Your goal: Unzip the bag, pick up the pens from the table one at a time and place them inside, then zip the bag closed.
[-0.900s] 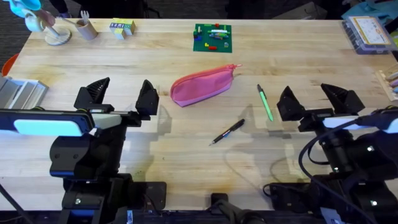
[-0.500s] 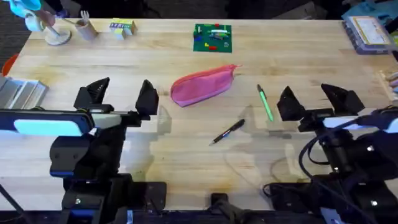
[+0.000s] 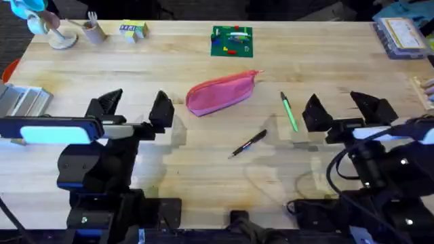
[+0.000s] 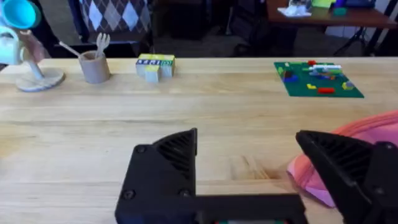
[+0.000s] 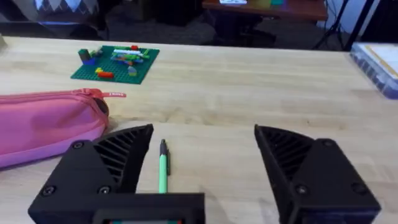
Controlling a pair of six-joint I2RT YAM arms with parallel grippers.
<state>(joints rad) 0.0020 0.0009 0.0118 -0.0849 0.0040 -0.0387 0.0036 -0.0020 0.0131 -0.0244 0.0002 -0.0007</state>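
The pink bag (image 3: pixel 220 93) lies zipped shut at the middle of the wooden table (image 3: pixel 319 61), its pull (image 5: pixel 117 94) pointing toward the far right. A light green pen (image 3: pixel 289 112) lies to its right and a black pen (image 3: pixel 247 144) lies nearer the front. My left gripper (image 3: pixel 134 105) stands open just left of the bag, whose end shows past one black finger (image 4: pixel 348 165). Open as well, my right gripper (image 3: pixel 341 108) sits right of the green pen (image 5: pixel 163 169), which runs beside its finger (image 5: pixel 115 163). Neither holds anything.
A green board with small parts (image 3: pixel 232 41) lies beyond the bag. At the far left stand a cup with wooden utensils (image 3: pixel 93 28), a small block (image 3: pixel 133 30) and a stand (image 3: pixel 61 37). A clear box (image 3: pixel 401 35) sits far right, a grey piece (image 3: pixel 24 100) at the left edge.
The left arm has dipped a little. The right arm, bag and pens have not moved.
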